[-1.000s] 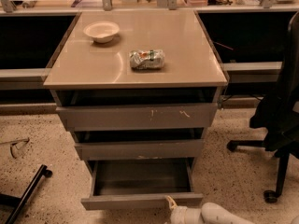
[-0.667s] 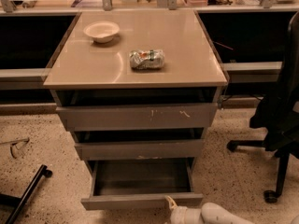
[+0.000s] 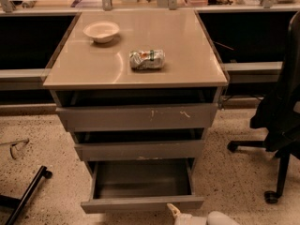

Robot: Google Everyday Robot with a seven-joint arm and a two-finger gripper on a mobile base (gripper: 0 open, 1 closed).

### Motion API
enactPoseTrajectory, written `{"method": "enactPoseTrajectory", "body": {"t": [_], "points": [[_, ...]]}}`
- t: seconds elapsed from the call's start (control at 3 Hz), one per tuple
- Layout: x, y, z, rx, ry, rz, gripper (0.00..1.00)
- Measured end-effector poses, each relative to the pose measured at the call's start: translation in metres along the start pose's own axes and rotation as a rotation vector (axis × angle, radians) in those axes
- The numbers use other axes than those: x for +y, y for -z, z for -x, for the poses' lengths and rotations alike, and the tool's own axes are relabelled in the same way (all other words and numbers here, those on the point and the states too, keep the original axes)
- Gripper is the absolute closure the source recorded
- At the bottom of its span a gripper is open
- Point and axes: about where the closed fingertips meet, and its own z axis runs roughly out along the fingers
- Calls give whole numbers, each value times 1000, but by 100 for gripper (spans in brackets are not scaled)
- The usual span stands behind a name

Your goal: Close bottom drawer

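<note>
- Camera view: the grey table point(image 3: 187, 55) is standing in the middle of the picture, carrying three drawers below its smooth beige top.
- A white bowl point(image 3: 101, 31) is sitting upright near the back left corner of the top.
- A crushed can point(image 3: 147, 59) is lying on its side near the middle of the top, well apart from the bowl.
- The top drawer point(image 3: 117, 117), the widest one, is showing white scratch marks on its grey front and is sitting slightly out, with a dark gap above it.
- The middle drawer point(image 3: 140, 150) is sitting just below it, also slightly out under a dark gap.
- The bottom drawer point(image 3: 140, 203) is standing pulled far out at the foot of the table, showing its grey box interior with nothing visible inside it; its plain front panel is facing the lower edge of the picture.
- The tool point(image 3: 174, 211) is poking up from the lower edge, just in front of the bottom drawer's front panel and right of its middle, close to it; contact cannot be told.
- Whether the tool is open or closed cannot be told, since most of it is being cut off by the picture's edge.
- The white arm point(image 3: 213, 218) is lying low behind the tool, running off to the lower right.
- A black office chair point(image 3: 281, 116) is standing on the speckled floor point(image 3: 47, 139) to the right of the table.
- A black bar point(image 3: 26, 196) is lying on the floor at the lower left.
</note>
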Motion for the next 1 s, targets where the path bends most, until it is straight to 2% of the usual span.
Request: {"method": "enactPoseTrajectory", "body": {"t": [0.33,0.67,1.0], "points": [[0,-2,-9,-50,-32,19,0],[-19,-21,-23,-49,-46,59,0],[-46,-57,-28,-29,-12,101,0]]}}
